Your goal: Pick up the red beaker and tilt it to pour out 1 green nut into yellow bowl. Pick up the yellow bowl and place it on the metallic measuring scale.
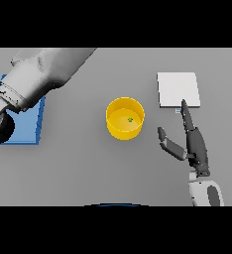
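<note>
The yellow bowl (125, 118) stands upright in the middle of the table with one small green nut (130, 119) inside it. The metallic scale (178, 89), a pale square plate, lies to the bowl's upper right. My right hand (195, 144) is open to the right of the bowl, apart from it. Its straight fingers point up, their tips near the scale's lower edge, and its thumb is spread toward the bowl. My left arm (38, 74) crosses the upper left, and its hand is out of frame. No red beaker shows.
A blue tray (31, 126) lies at the left, partly covered by the left arm. Bare grey table surrounds the bowl.
</note>
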Action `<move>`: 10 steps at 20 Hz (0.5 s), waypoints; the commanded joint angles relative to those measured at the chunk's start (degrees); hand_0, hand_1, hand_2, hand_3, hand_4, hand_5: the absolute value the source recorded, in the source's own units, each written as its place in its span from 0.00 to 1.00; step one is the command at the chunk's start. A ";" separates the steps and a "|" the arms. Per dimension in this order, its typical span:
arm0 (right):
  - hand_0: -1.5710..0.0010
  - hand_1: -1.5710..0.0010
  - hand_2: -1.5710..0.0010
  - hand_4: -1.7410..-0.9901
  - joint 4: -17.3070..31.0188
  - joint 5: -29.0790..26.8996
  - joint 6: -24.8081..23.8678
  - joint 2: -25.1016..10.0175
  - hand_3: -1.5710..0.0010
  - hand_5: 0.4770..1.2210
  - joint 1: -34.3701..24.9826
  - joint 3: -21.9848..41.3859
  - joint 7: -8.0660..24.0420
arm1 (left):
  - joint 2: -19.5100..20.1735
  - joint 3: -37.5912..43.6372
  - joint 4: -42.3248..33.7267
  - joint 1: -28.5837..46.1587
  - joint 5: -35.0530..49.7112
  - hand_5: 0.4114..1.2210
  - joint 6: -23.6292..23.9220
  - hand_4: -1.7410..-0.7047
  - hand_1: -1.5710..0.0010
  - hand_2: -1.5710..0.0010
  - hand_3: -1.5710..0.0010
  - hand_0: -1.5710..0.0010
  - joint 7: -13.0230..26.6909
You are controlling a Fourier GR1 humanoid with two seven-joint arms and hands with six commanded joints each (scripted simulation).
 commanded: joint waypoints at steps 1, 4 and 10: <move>1.00 1.00 1.00 0.78 -0.11 0.22 -0.08 0.25 1.00 0.24 -0.12 0.31 0.14 | 0.59 3.09 2.64 -1.04 3.13 1.00 -0.19 0.01 0.00 0.00 0.10 0.00 0.58; 1.00 1.00 1.00 0.80 -0.20 3.12 -1.98 -0.03 1.00 0.22 -0.48 0.75 1.45 | 4.47 15.18 8.73 -0.96 16.45 1.00 1.15 0.01 0.00 0.00 0.09 0.00 4.61; 1.00 1.00 1.00 0.88 0.97 -2.16 1.10 0.70 1.00 0.20 -1.56 -0.04 -0.78 | 13.03 30.65 17.00 4.43 37.57 1.00 6.81 0.00 0.00 0.00 0.06 0.00 8.20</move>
